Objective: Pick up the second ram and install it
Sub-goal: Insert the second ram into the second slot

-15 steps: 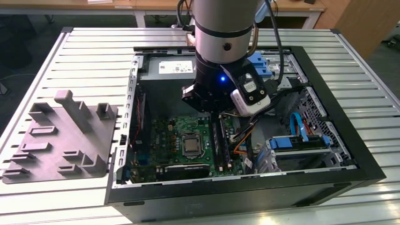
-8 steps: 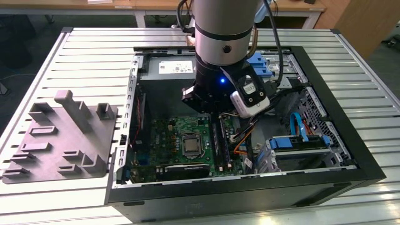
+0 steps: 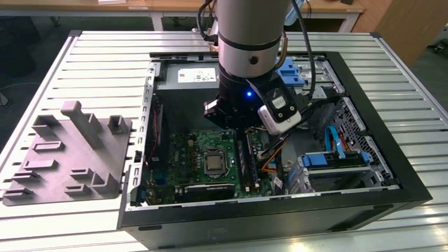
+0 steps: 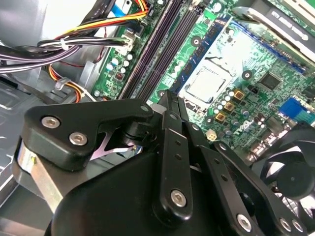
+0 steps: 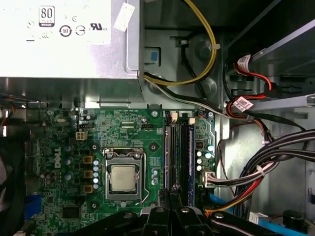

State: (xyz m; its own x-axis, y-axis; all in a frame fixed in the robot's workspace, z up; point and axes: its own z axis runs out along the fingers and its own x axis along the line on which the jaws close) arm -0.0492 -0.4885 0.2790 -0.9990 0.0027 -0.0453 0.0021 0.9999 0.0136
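Start with the exterior view. Your arm reaches down into the open computer case (image 3: pixel 294 207) on the slatted desk (image 3: pixel 105 58). The hand (image 3: pixel 242 130) sits low over the green motherboard (image 3: pixel 189 149), right above the memory slots (image 3: pixel 245 157). The slots run beside the processor socket (image 3: pixel 211 161), on the exterior view's right of it. A dark, thin strip stands along those slots under the hand. The grey tray (image 3: pixel 70 152) with upright tabs lies on the desk outside the case, at the exterior view's left, well apart from the hand.

In the first wrist view, you look past the hand (image 5: pixel 170 192) at the motherboard (image 5: pixel 64 162). Its fingers are drawn together with no gap that you can make out. They line up with the end of the slot bank (image 5: pixel 179 147). The second ram (image 5: pixel 190 147) looks to be the thin blue-green stick standing on edge in that bank. You cannot tell whether the fingertips touch it. The power supply (image 5: pixel 64 39) is beyond the board, and bundled cables (image 5: pixel 261 167) run beside the slots.

In the second wrist view, the hand (image 4: pixel 170 96) narrows to a slim, closed tip. It is poised over the near end of the slots (image 4: pixel 152 54). The processor socket (image 4: pixel 206 83) is just beside them, and a fan (image 4: pixel 290 177) is at the board's edge.
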